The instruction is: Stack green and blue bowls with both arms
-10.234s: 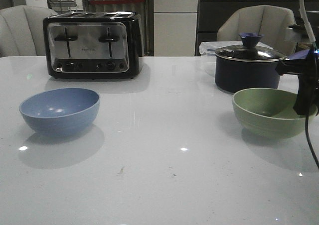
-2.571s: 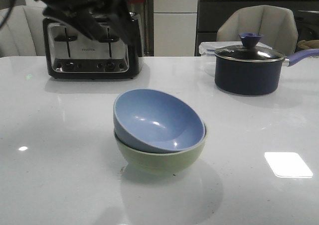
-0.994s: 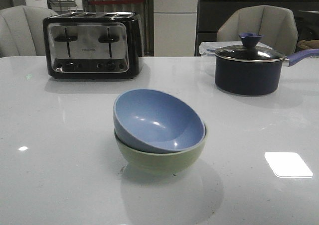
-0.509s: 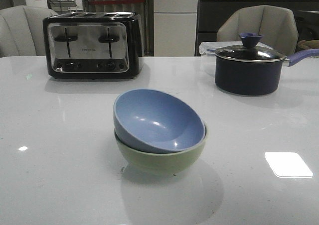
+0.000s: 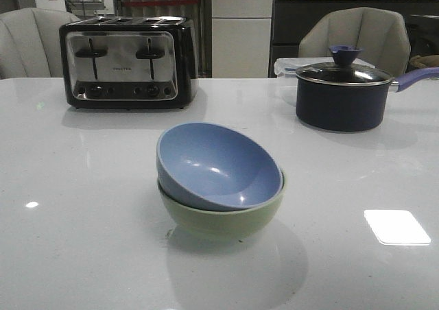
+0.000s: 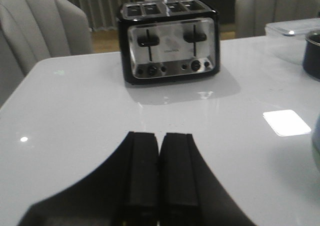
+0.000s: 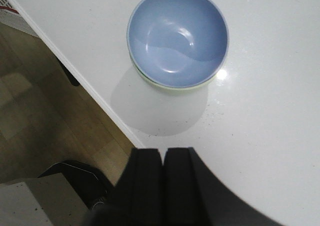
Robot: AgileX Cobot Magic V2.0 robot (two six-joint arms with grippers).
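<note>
The dusty blue bowl (image 5: 218, 164) sits tilted inside the pale green bowl (image 5: 223, 217) in the middle of the white table. In the right wrist view the blue bowl (image 7: 177, 36) hides all but a thin green rim (image 7: 172, 89). My right gripper (image 7: 164, 153) is shut and empty, high above the table's front edge, apart from the bowls. My left gripper (image 6: 160, 138) is shut and empty above bare table, facing the toaster; a sliver of the stacked bowls (image 6: 316, 146) shows at that view's edge. Neither arm shows in the front view.
A black and chrome toaster (image 5: 127, 62) stands at the back left. A dark navy saucepan with a lid (image 5: 341, 94) stands at the back right, a clear container (image 5: 287, 66) behind it. Two chairs stand beyond the table. The right wrist view shows the table edge (image 7: 80, 76) and wooden floor.
Early on the bowls stood apart; later the blue bowl sits in the green one at mid table. The left arm left the front view. In the last second the left gripper moves.
</note>
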